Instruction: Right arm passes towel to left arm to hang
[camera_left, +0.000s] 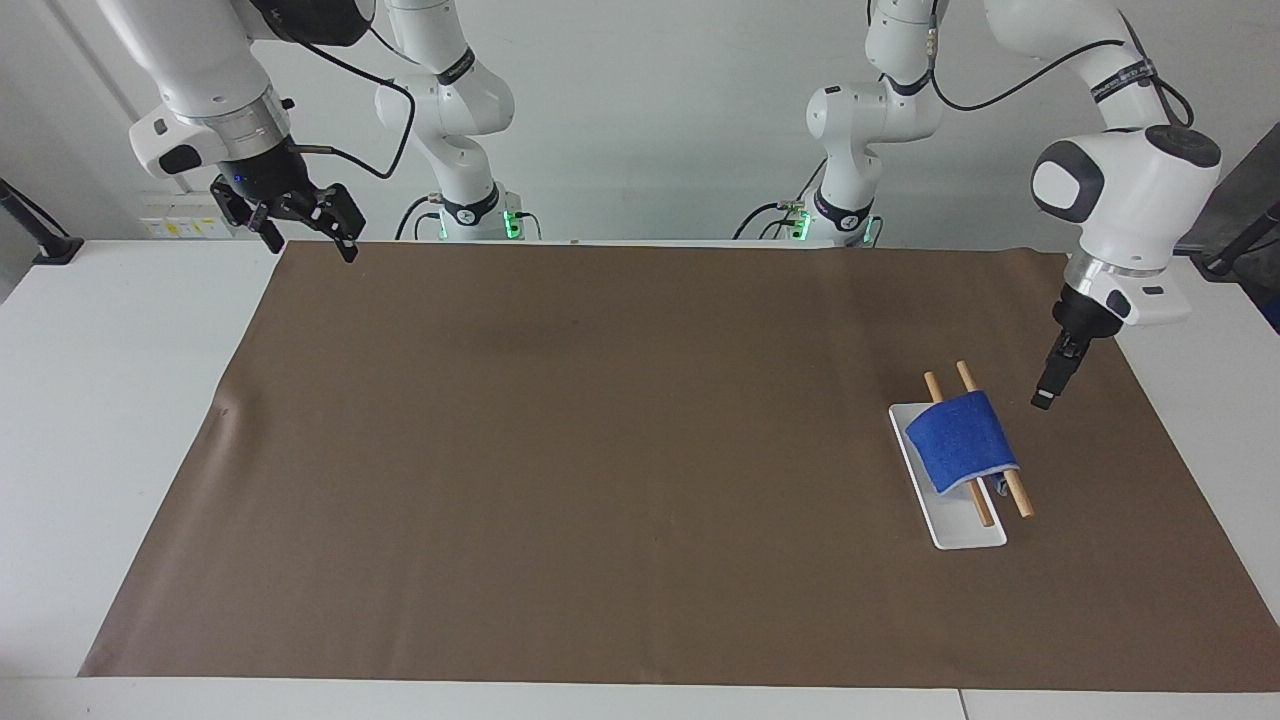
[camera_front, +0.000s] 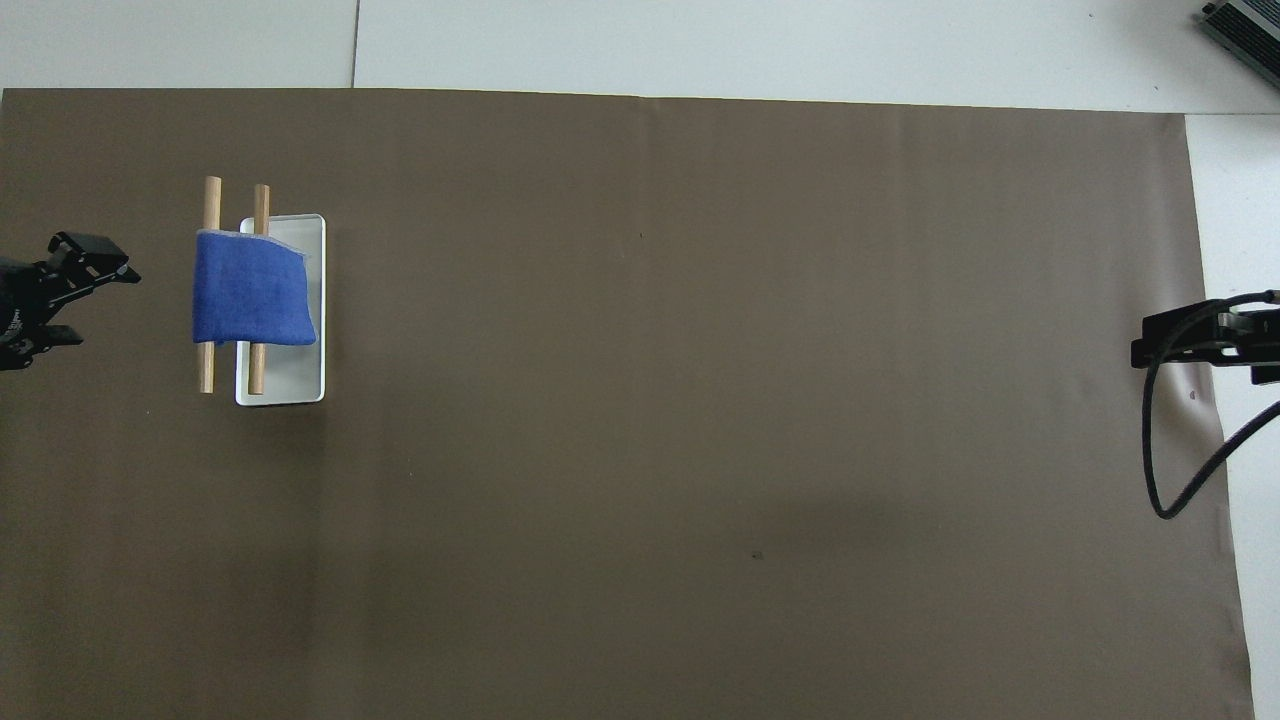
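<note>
The blue towel (camera_left: 960, 441) hangs over the two wooden rods (camera_left: 1016, 493) of a small rack. It bends down on both sides of the rods. The rack has a flat white base (camera_left: 958, 528) that sits on the brown mat (camera_left: 600, 450). The mat covers most of the white counter (camera_left: 110, 400). The rack is toward the left arm's end of the counter. From above, the towel (camera_front: 252, 302) covers the middle of the rods (camera_front: 208, 372), and the ends of the rods stick out of it on both sides. Part of the white base (camera_front: 290, 385) shows beside the towel.

The left claw (camera_left: 1047, 392) is up in the air over the brown mat, just beside the rack. It points down and is tilted. It does not touch the towel or the rods. From above, the left claw (camera_front: 85, 300) is at the edge of the view, and its two fingers (camera_front: 112, 271) are spread apart with nothing between them.

The right claw (camera_left: 305, 232) is up in the air over the edge of the mat, at the right arm's end of the counter. It is well apart from the towel. Its fingers (camera_left: 344, 250) are spread wide and it holds nothing. A black cable (camera_left: 385, 140) loops from it up to the arm. This arm waits.
</note>
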